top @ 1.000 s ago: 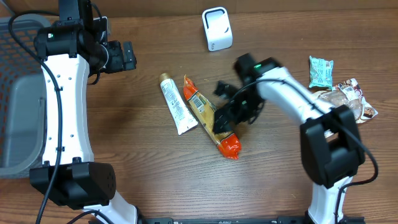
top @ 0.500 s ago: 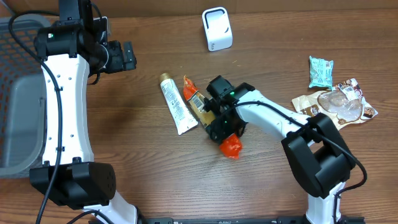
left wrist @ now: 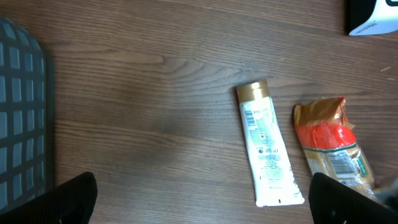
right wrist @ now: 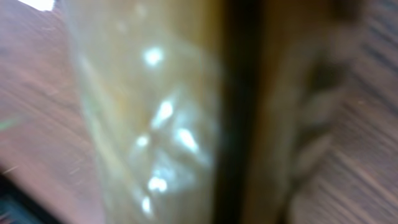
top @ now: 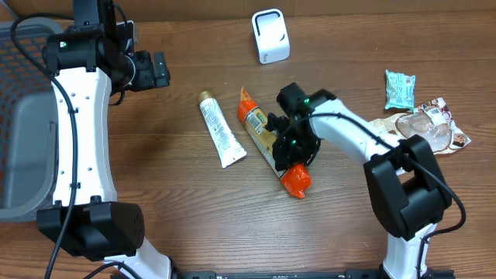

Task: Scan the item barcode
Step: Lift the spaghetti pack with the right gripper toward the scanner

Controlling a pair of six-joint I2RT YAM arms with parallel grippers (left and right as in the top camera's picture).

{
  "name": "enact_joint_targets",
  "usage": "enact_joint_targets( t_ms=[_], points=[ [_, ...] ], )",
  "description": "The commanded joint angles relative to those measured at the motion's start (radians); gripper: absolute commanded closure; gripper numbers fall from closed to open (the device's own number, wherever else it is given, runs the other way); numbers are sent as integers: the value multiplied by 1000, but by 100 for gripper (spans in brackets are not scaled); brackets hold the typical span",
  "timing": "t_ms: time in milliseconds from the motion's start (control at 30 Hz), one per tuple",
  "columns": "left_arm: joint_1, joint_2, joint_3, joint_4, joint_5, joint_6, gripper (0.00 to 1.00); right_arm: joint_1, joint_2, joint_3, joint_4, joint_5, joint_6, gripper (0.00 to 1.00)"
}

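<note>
Since a second ago, my right gripper (top: 288,146) has come down on the snack packet (top: 257,124), which has swung slightly toward the scanner (top: 270,37).

1. My left gripper (top: 159,70) hangs with its jaws wide apart, well away from the items, so the working area is unobstructed.
2. The tube (top: 222,130) lies flat on the table (top: 155,194) just beside the packet and plays no part.
3. My right gripper is clamped across the packet's near half, probably so the printed label stays uncovered for the scanner beyond it.
</note>
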Motion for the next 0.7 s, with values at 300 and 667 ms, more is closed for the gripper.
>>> enact_joint_targets(
  t_ms=[300, 667],
  points=[
    [-7, -4, 11, 0, 0, 15, 0, -204, -186, 119, -139, -580, -250, 96],
    [-7, -4, 11, 1, 0, 15, 0, -345, -460, 119, -153, -695, -261, 96]
  ],
)
